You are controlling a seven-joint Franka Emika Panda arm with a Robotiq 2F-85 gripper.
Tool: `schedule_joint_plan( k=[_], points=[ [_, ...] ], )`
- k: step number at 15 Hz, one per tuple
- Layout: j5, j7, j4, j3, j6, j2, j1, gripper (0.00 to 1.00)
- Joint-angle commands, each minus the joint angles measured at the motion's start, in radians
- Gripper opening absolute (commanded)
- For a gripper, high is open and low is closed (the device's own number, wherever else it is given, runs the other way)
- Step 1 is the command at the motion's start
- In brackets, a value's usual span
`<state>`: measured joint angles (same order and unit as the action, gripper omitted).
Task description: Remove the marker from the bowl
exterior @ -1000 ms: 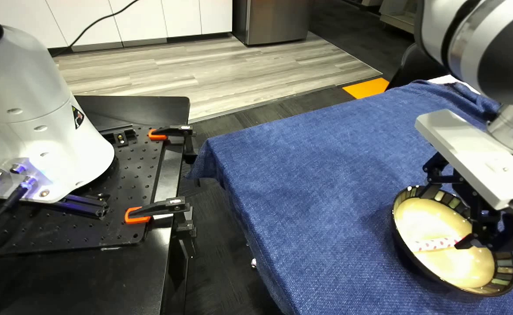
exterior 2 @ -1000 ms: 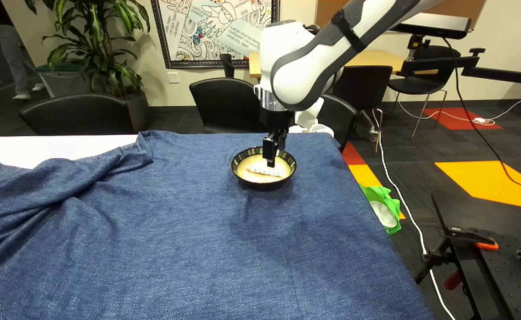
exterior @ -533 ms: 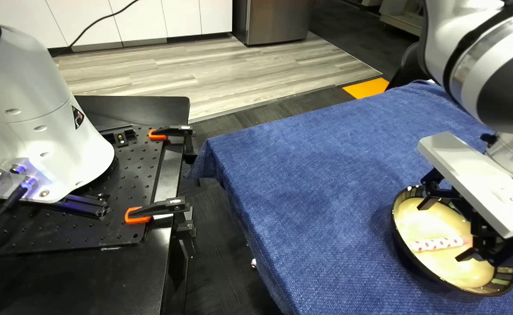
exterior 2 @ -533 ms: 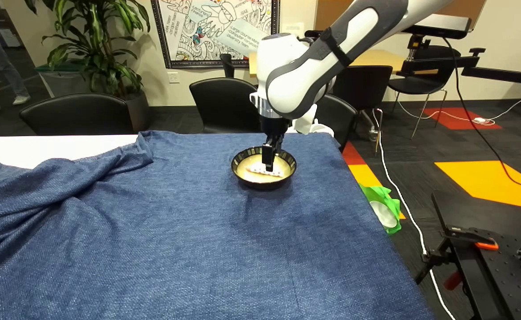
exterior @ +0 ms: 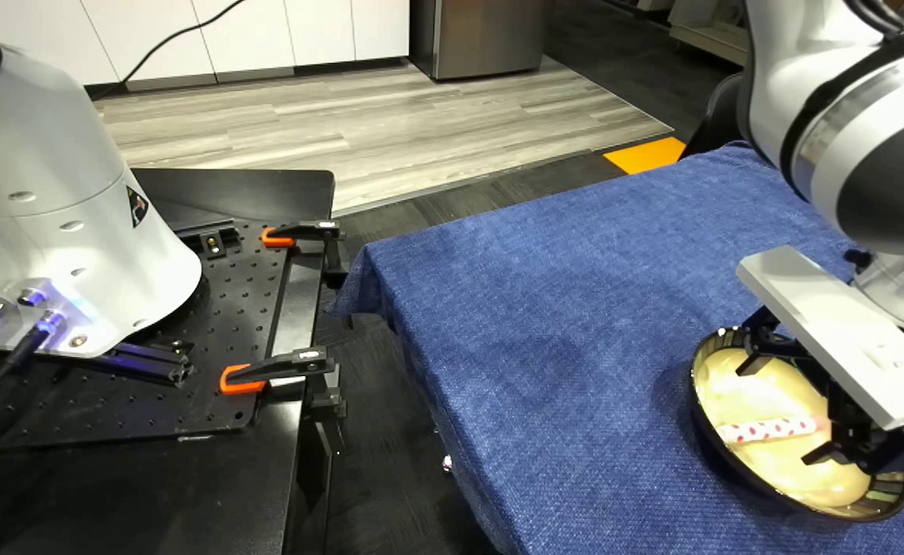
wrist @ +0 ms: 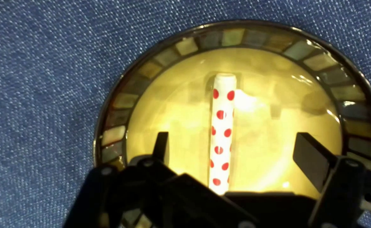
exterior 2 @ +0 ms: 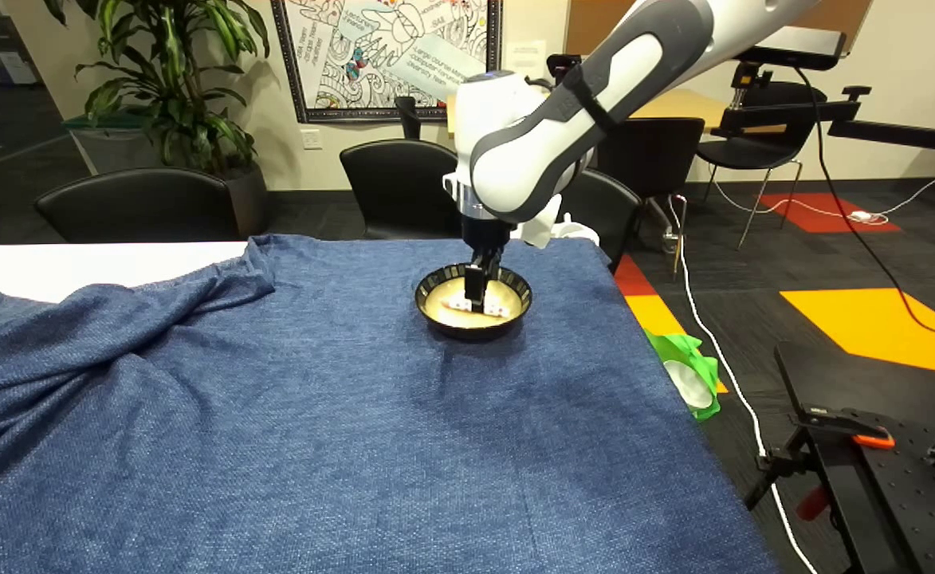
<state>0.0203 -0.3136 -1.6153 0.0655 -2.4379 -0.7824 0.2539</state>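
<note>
Nearest, along the bottom of the wrist view, is the black gripper (wrist: pixel 231 145); its fingers (wrist: pixel 312 162) stand well apart, one left and one right of the marker (wrist: pixel 222 133), with a clear gap on both sides; the marker, white with red dots, lies inside the bowl (wrist: pixel 179 95), reaching from the upper middle of the frame down toward the bottom, where the gripper hides its lower end; whether the fingertips dip below the bowl's rim I cannot tell; the bowl is cream inside, with a band of coloured patches under a dark rim, and fills the middle and right; beneath it is a blue cloth (wrist: pixel 40 79), showing at the left and along the top.

In an exterior view, a black table (exterior: pixel 136 493) at lower left carries two clamps (exterior: pixel 290 364) with orange ends; a white robot base (exterior: pixel 74 200) stands at the left; the bowl is at lower right, with the gripper over it and the arm (exterior: pixel 883 146) at upper right; farthest off, along the top, are white cabinets (exterior: pixel 247 46) and a steel appliance (exterior: pixel 490 38); in an exterior view, black chairs (exterior 2: pixel 403 183) stand behind the bowl, with a plant (exterior 2: pixel 188 143) at upper left and a framed picture (exterior 2: pixel 395 60) at the top.
</note>
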Motion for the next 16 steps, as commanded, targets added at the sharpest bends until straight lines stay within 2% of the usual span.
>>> schedule_joint_plan(
  k=[1, 11, 12, 13, 15, 16],
  points=[
    [-0.003, -0.005, 0.005, -0.014, -0.02, -0.004, 0.013, 1.0],
    [-0.005, -0.029, 0.048, -0.047, -0.07, -0.062, 0.022, 1.0],
    [-0.003, -0.027, 0.056, -0.047, -0.075, -0.071, 0.021, 0.98],
    [-0.003, -0.023, 0.065, -0.046, -0.078, -0.079, 0.02, 0.79],
    [-0.002, -0.02, 0.082, -0.046, -0.082, -0.094, 0.019, 0.69],
    [-0.002, -0.018, 0.091, -0.046, -0.082, -0.1, 0.019, 0.6]
  ],
)
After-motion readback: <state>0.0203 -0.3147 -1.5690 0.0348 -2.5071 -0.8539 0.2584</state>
